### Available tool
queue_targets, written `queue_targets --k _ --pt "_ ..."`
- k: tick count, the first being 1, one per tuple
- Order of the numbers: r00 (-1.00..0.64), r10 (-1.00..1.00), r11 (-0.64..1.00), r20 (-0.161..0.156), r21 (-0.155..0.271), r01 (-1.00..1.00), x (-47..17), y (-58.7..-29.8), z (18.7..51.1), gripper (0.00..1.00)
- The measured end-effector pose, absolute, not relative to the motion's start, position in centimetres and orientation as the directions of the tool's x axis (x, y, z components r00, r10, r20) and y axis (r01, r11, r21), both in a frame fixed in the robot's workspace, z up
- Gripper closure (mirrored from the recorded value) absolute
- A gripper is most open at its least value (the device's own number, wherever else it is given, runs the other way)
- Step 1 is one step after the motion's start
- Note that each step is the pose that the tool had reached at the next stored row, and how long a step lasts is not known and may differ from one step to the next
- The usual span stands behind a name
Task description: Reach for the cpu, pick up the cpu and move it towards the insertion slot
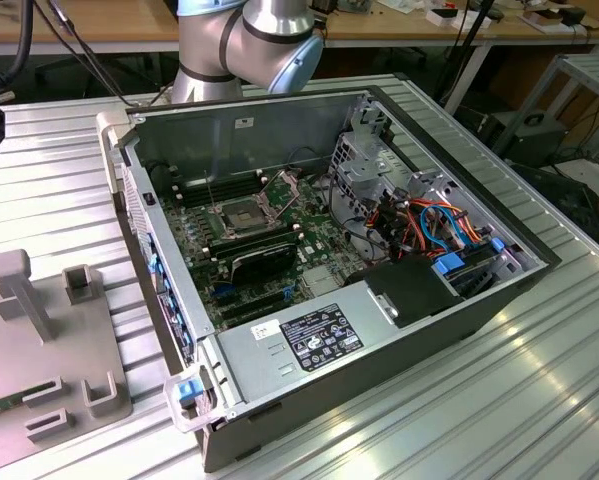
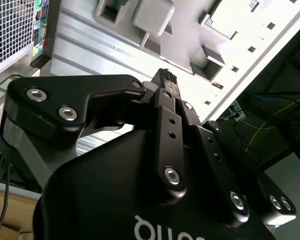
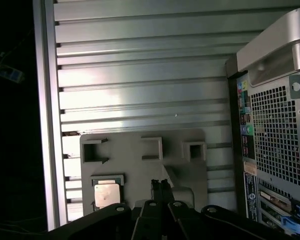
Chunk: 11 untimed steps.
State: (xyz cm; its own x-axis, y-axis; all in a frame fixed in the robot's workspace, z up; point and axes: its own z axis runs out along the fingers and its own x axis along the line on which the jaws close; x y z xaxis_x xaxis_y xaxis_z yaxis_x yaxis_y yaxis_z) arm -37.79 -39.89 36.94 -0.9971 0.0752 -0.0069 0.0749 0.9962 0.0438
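Hard glare bleaches the pale flat surface with small square holes beyond the matte black gripper in the second wrist view. In the first wrist view, soft bright streaks cross the ribbed aluminium table ahead of the gripper; deep darkness lies past its edge.

- Tabletop: silver aluminium, ribbed in long parallel grooves, running from side to side across the exterior view. In the first wrist view, pale bands of glare lie along its ribs.
- Wooden bench: light brown top, on the far side beyond the tabletop. Black cables hang over its front.
- Metal rack: grey, slatted top on legs, at the exterior view's far right, apart from the tabletop.
- Black box: low down, just beside the rack.
- Floor: dark, at the exterior view's right of the tabletop.
- Light: bright and even, with a soft sheen on the metal ridges.
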Motion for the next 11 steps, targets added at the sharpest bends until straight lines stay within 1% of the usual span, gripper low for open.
queue_targets --k 11 --pt "-0.997 0.075 0.996 -0.007 0.044 0.075 -39.3 -39.9 36.8 0.89"
